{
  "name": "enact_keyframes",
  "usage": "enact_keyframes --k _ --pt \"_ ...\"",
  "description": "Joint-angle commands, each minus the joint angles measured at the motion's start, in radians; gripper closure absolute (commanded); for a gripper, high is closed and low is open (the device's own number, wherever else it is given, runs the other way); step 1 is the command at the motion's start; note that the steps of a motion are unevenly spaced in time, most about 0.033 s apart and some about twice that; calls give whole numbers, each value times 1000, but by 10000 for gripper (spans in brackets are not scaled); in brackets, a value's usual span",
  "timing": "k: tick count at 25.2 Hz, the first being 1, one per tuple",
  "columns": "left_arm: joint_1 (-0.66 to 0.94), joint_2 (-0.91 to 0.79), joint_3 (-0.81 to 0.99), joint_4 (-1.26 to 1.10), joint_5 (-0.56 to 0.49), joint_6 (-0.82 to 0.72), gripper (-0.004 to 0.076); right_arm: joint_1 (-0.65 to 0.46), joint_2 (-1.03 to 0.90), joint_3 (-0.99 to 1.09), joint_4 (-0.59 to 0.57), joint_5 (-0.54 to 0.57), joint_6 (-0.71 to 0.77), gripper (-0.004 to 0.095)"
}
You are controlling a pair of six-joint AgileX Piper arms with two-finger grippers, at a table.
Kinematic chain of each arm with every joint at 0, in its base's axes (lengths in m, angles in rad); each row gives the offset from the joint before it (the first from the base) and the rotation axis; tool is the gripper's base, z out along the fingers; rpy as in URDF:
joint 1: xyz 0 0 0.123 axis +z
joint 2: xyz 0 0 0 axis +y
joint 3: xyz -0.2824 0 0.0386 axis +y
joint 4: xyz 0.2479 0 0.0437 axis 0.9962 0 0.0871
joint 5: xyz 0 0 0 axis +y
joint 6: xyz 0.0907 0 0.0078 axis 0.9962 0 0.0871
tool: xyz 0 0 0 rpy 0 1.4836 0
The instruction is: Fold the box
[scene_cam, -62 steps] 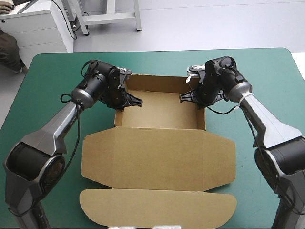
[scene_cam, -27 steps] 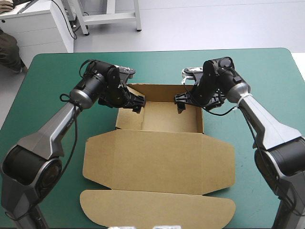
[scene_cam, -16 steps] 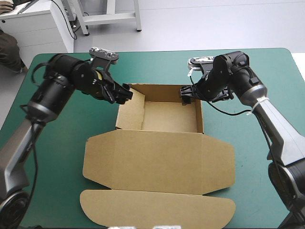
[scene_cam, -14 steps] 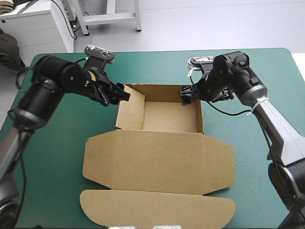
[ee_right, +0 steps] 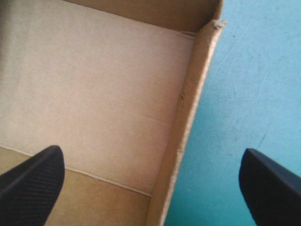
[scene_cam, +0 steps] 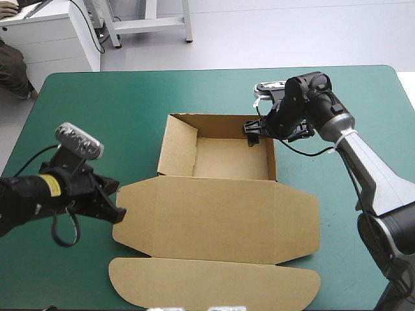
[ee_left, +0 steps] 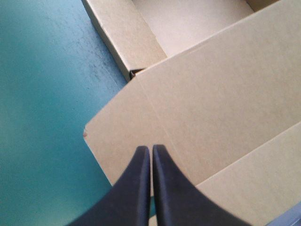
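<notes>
Left end effector [ee_left: 150,150] retreated; box [scene_cam: 230,159] open, lid [scene_cam: 214,223] flat.

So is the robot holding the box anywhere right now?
No, nothing. The right gripper is open, astride the right wall of the box; the left gripper is shut, above a corner of the lid.

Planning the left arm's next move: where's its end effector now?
In the high view, the left end effector, shut, is toward the table's near left, its tip over the left edge of the box's flat lid.
</notes>
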Motion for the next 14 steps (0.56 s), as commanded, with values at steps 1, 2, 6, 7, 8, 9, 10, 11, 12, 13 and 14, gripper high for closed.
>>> enact_keyframes --k 1,2,6,7,8,9,10,11,12,13,14 --pt "-5 -119 65 -10 43 -6 731 -4 -10 -25 -18 14 -4 -22" --pt "-5 -154 91 -10 43 -9 731 -4 -1 -25 -23 14 -4 -22" --pt "-5 -301 203 -8 43 -32 731 -4 54 -25 -54 14 -6 -18" --pt "-5 -351 239 8 43 -62 731 -4 67 -25 -55 12 -17 -18" --pt "-5 -367 250 16 43 -78 731 -4 75 -25 -55 10 -20 -18" --pt "-5 -384 263 25 43 -101 731 -4 83 -25 -53 10 -20 -17" --pt "-5 -395 273 29 43 -109 731 -4 90 -25 -53 10 -26 -9" --pt "-5 -404 281 29 43 -112 731 -4 97 -25 -53 10 -28 13" --pt "-5 -407 289 29 43 -114 731 -4 104 -25 -53 10 -28 39" --pt "-5 -407 297 29 43 -114 731 -4 111 -25 -53 10 -31 84" --pt "-5 -407 308 29 43 -114 731 -4 119 -25 -52 12 -31 189"
